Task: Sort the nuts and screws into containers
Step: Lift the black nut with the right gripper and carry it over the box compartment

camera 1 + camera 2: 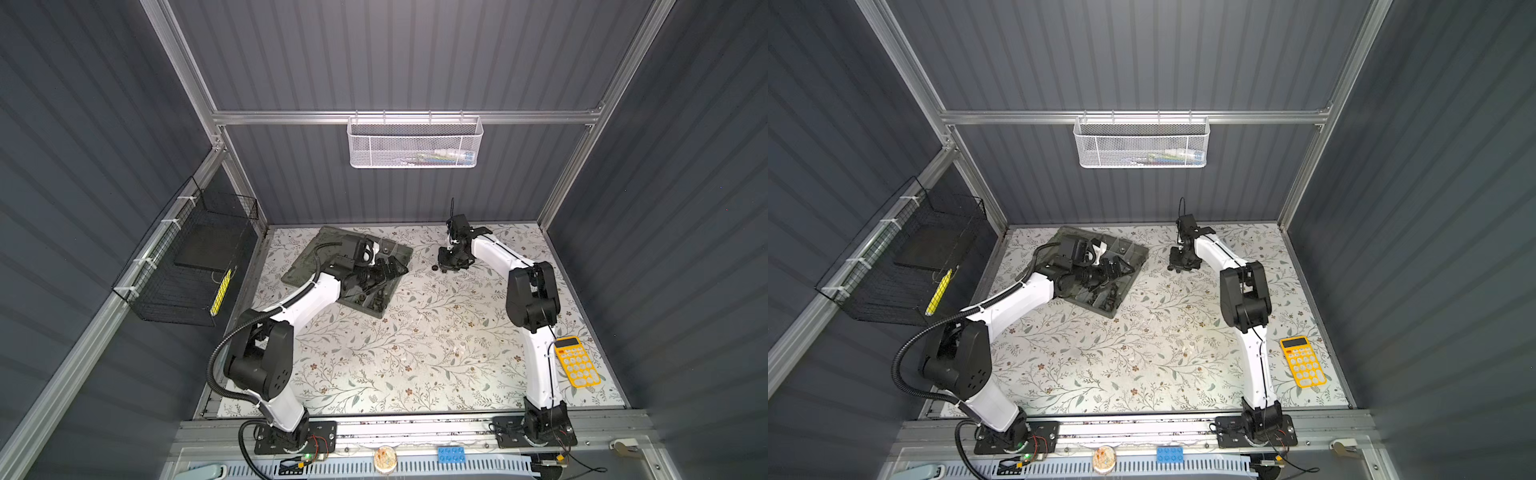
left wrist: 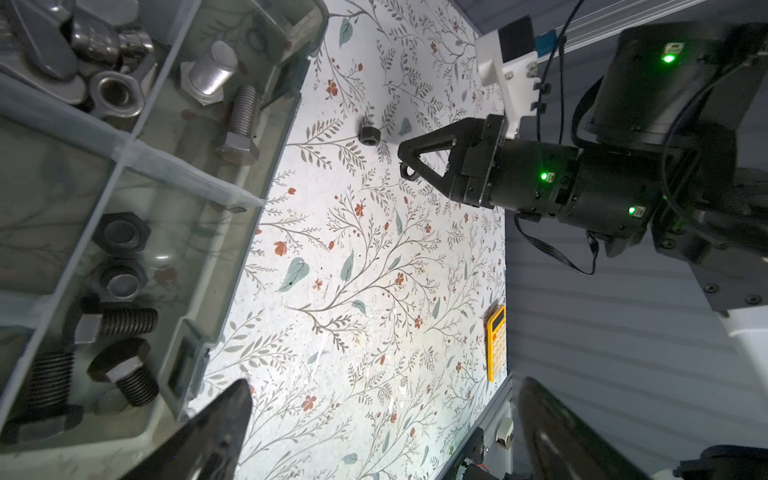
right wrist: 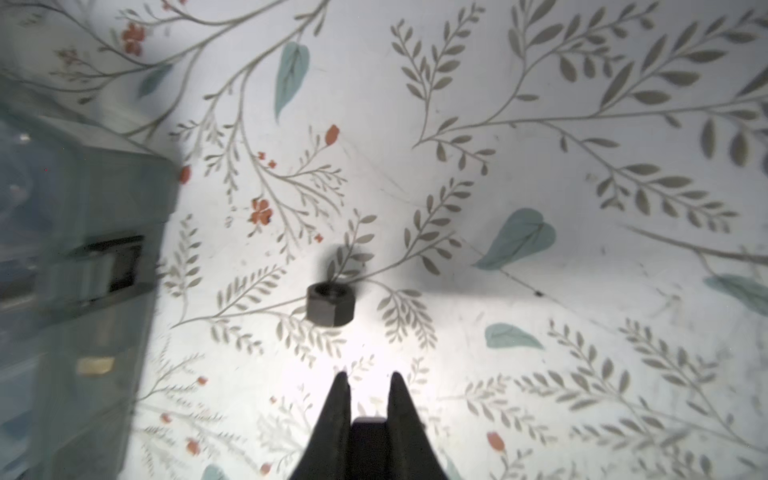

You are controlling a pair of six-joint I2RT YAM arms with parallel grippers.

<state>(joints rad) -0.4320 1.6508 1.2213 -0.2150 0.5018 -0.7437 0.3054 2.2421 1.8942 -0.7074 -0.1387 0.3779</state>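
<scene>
Nut (image 3: 330, 306) on tabletop (image 3: 478, 332), right claw (image 3: 368, 380) closed

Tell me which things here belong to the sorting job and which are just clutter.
Job: loose black nut; organizer box; black screws, silver screws in its compartments.
Lying about: yellow calculator; white mesh basket; black wire basket; blue brick.

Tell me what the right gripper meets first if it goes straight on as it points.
Probably the black nut lying on the table just ahead of the right gripper, slightly off its centreline. Depth is unclear: tilted downward, its tips might touch the table first.
</scene>
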